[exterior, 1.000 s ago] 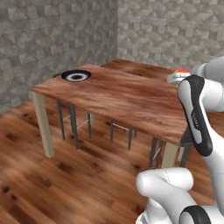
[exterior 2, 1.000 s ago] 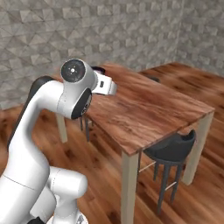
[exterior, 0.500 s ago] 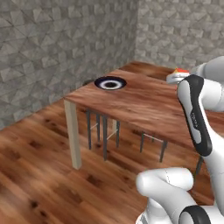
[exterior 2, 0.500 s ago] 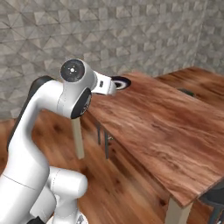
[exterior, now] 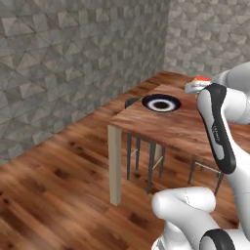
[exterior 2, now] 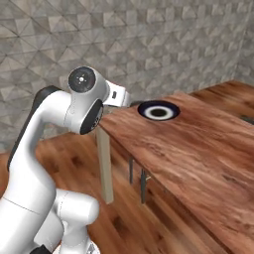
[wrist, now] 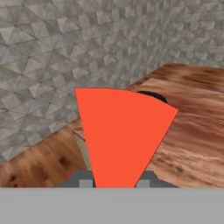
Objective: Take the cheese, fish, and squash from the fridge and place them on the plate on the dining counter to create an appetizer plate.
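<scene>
The cheese [wrist: 122, 135], a red-orange wedge, fills the middle of the hand view, and my gripper [wrist: 114, 183] is shut on it. In the left base view the cheese [exterior: 200, 79] shows as a small red and yellow tip at my gripper [exterior: 195, 85], held above the dining counter [exterior: 171, 129]. The plate [exterior: 161, 103], navy-rimmed with a white ring around a dark centre, lies near the counter's near corner, left of the gripper. The right base view has the plate [exterior 2: 158, 111] on the counter [exterior 2: 198, 154] just right of my hand. In the hand view the wedge hides most of the plate [wrist: 154, 96].
A tan leg [exterior: 114, 166] holds up the counter's corner, with dark stool frames [exterior: 146, 156] under the top. A grey stone wall [exterior: 73, 58] runs behind. Wood floor [exterior: 58, 195] spreads to the left of the counter.
The whole picture has shifted as the base drove: the counter corner and plate now sit nearer and more central. The arm keeps its pose with the cheese still gripped.
</scene>
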Controlling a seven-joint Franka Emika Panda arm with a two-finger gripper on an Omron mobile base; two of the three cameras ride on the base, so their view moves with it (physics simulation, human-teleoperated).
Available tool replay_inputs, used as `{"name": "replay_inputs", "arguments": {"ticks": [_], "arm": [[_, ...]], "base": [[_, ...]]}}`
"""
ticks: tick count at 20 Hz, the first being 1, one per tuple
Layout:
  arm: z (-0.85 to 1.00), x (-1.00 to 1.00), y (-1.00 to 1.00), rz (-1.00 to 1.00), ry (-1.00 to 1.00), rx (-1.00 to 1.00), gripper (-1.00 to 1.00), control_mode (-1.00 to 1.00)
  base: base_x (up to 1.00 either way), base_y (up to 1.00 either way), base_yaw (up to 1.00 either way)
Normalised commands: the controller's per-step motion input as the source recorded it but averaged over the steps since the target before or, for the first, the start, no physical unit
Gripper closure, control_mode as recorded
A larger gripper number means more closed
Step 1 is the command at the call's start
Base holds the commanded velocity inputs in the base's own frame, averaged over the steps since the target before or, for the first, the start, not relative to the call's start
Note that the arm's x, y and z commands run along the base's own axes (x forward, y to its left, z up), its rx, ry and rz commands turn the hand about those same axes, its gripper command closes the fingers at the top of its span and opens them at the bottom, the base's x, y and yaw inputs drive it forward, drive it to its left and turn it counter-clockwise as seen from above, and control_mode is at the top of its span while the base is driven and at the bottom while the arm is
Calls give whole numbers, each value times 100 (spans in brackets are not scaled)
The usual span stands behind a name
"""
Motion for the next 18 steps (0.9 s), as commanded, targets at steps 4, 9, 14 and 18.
{"name": "replay_inputs", "arguments": {"ticks": [4,9,14,18], "arm": [[0,0,0,0,0,0,100,100],[0,0,0,0,0,0,100,100],[0,0,0,0,0,0,100,100],[0,0,0,0,0,0,100,100]], "base": [[41,100,-11],[34,100,-19],[9,95,-25],[8,89,-29]]}}
